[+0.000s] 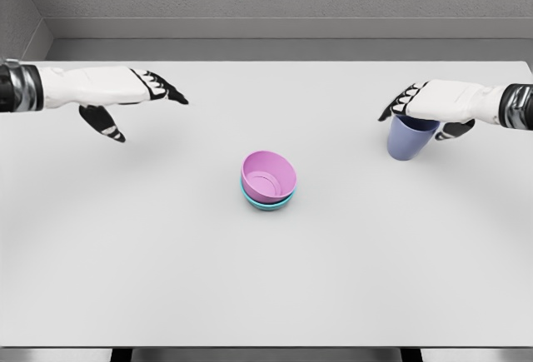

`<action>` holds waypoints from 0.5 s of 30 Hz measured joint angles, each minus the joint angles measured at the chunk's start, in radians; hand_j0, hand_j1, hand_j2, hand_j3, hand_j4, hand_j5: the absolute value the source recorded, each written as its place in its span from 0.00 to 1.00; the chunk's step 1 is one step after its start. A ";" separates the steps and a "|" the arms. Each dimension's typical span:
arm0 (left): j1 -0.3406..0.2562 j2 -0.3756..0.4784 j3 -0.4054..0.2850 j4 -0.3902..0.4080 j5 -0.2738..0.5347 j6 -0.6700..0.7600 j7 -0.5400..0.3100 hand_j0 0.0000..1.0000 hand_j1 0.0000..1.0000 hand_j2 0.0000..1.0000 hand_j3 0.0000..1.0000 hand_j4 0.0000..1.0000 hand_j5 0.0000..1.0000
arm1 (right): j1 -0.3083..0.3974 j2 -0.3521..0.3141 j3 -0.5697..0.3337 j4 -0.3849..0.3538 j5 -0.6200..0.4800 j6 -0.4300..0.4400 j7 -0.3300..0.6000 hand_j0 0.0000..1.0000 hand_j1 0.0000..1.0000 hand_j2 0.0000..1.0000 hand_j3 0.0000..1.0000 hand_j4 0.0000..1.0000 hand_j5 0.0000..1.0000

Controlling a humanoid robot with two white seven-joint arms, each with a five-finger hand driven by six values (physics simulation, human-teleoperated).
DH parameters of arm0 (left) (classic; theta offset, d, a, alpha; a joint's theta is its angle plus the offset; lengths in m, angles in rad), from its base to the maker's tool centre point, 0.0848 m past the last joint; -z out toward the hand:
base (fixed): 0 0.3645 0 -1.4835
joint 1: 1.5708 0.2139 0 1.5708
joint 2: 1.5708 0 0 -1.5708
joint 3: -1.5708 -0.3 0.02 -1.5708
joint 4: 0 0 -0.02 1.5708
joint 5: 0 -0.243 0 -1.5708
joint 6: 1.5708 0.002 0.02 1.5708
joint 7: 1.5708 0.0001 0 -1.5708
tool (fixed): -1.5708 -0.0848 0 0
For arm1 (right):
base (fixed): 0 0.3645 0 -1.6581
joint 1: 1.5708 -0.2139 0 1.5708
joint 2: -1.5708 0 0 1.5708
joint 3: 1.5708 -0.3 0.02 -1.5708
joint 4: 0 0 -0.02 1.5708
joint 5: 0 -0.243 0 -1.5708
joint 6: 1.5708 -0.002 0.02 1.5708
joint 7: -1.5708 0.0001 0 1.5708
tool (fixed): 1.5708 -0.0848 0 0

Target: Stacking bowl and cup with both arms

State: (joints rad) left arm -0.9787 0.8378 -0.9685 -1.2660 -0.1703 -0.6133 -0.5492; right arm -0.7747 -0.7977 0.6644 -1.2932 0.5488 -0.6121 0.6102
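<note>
A pink bowl (269,176) sits nested in a teal bowl (268,203) near the middle of the white table (166,279). At the right, a blue-violet cup (408,140) stands on the table, with my right hand (425,112) still open over it. My left hand (137,104) hovers over the table's left side, fingers spread and holding nothing, well away from the bowls.
A grey wall runs behind the table's far edge. The table's front edge lies near the bottom of the picture.
</note>
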 measured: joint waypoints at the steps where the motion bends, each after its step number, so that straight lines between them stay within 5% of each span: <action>1: 0.000 0.000 0.000 0.001 0.000 0.000 0.000 1.00 1.00 1.00 1.00 1.00 1.00 | 0.000 0.000 0.000 0.000 0.001 0.000 0.000 0.67 0.67 0.67 0.67 0.67 0.67; 5: 0.000 -0.001 0.000 0.004 0.000 0.000 0.000 1.00 1.00 1.00 1.00 1.00 1.00 | 0.000 -0.001 0.000 0.000 0.005 -0.001 0.001 0.67 0.67 0.67 0.67 0.67 0.67; 15: 0.002 -0.004 -0.002 0.005 -0.001 0.000 0.000 1.00 1.00 1.00 1.00 1.00 1.00 | -0.003 0.000 -0.003 0.000 0.004 -0.003 -0.002 0.48 0.48 0.48 0.48 0.48 0.48</action>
State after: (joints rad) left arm -0.9771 0.8340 -0.9703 -1.2610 -0.1714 -0.6133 -0.5496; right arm -0.7777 -0.7975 0.6614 -1.2929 0.5527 -0.6151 0.6082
